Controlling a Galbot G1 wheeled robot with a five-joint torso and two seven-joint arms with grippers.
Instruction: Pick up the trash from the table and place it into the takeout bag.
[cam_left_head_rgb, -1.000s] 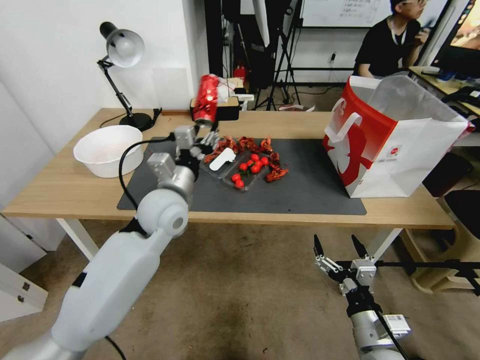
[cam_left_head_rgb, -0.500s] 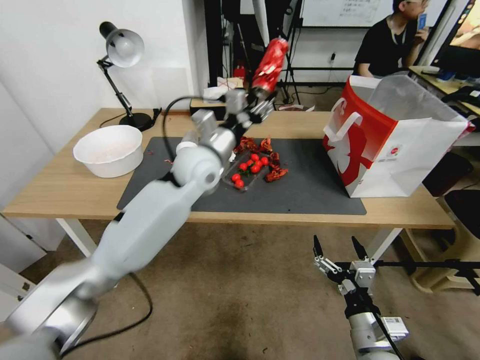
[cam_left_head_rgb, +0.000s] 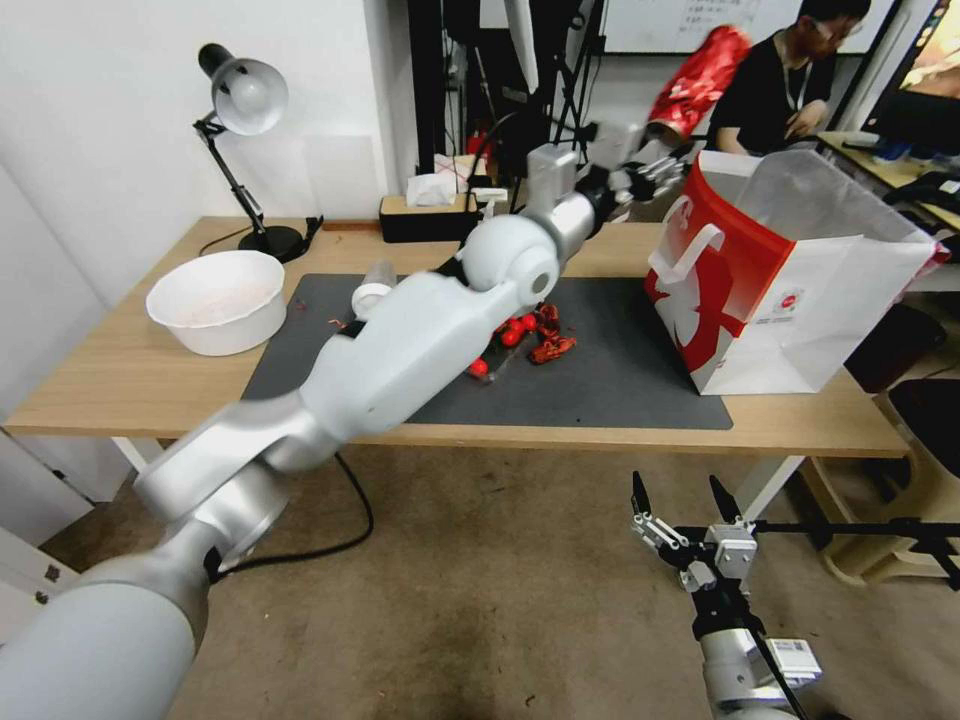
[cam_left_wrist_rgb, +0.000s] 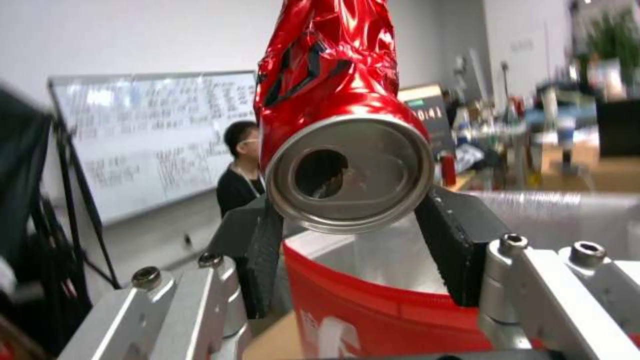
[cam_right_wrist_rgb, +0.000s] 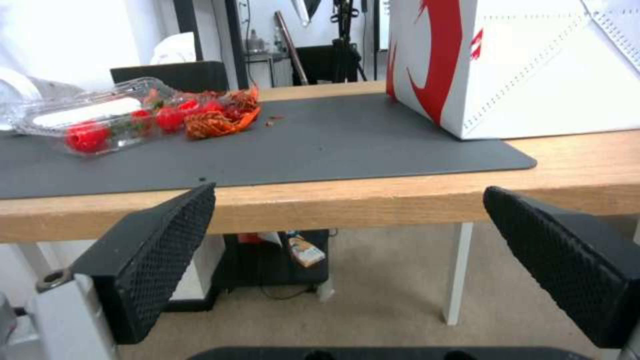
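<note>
One crushed red soda can (cam_left_head_rgb: 697, 80) sits clamped in the left gripper (cam_left_head_rgb: 655, 168), held high just beside the takeout bag (cam_left_head_rgb: 790, 270) mouth, prob. for a clean drop; right gripper (cam_left_head_rgb: 683, 500) waits w/ fingers spread, empty, below the table (cam_left_head_rgb: 120, 380) edge.

The table (cam_left_head_rgb: 130, 375) carries a dark mat (cam_left_head_rgb: 600, 385), white bowl (cam_left_head_rgb: 215, 300), lamp (cam_left_head_rgb: 245, 150) and takeout bag (cam_left_head_rgb: 800, 290)

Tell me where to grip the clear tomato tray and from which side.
Grip the clear tray's long side walls from above: in the right wrist view it lies low and flat on the mat, orange scraps crowd one end, and thin plastic probably flexes.
</note>
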